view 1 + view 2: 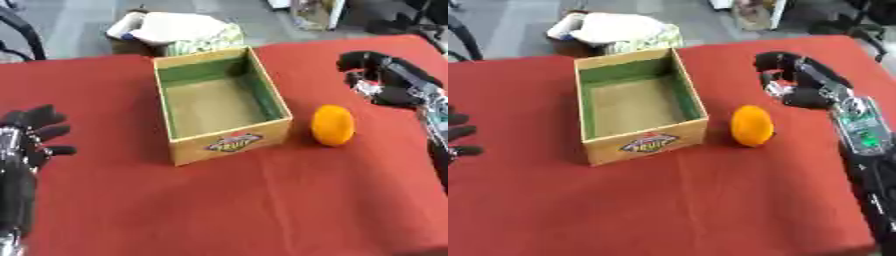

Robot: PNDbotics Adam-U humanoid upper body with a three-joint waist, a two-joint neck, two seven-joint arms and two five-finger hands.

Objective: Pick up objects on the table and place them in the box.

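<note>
- Open yellow cardboard box [229, 145] with green lining, on my red-covered table [262, 210].
- Orange oval fruit [752, 126]: just right of the box, untouched.
- My right hand [794, 82]: beyond the fruit, fingers curled, empty.
- My left hand [31, 132]: far left of the box, fingers relaxed.

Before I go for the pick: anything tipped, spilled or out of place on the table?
Nothing stands out. The box sits upright and open, slightly turned on the red table, with nothing visible inside. The orange fruit rests on the cloth just to its right, apart from it. Right hand is beyond the fruit, left hand idle at the left edge.
</note>
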